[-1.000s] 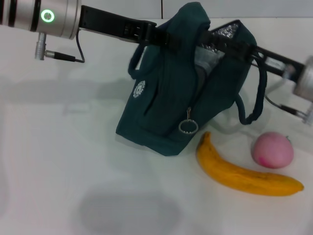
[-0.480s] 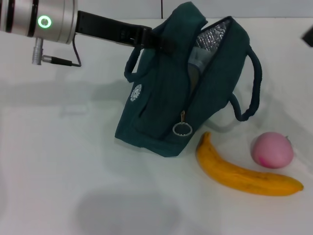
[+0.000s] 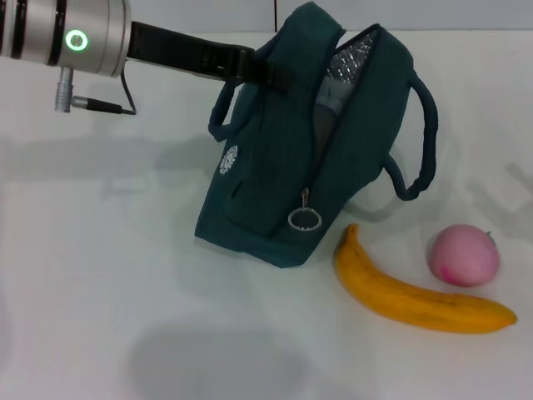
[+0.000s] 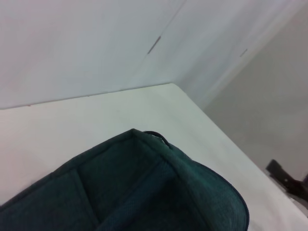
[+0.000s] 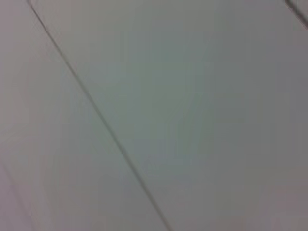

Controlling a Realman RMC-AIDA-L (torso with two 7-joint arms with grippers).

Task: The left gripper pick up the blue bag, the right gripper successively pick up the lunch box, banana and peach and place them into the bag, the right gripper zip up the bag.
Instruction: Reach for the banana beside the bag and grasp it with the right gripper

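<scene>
The blue bag stands tilted on the white table, its top open and silver lining showing. My left gripper is shut on the bag's top edge beside the near handle, and the bag's fabric fills the lower part of the left wrist view. A pale grey shape inside the opening looks like the lunch box. The banana lies to the right of the bag's base, with the pink peach just beyond it. My right gripper is out of view; its wrist view shows only a bare wall.
A metal zipper ring hangs at the bag's lower front corner. The second handle loops out toward the peach. A small dark shape sits off the table's far side in the left wrist view.
My right arm has drawn back from the bag's opening and left the head view on the right. The bag's mouth has narrowed and its right handle has shifted a little to the left. Banana and peach have not moved.
</scene>
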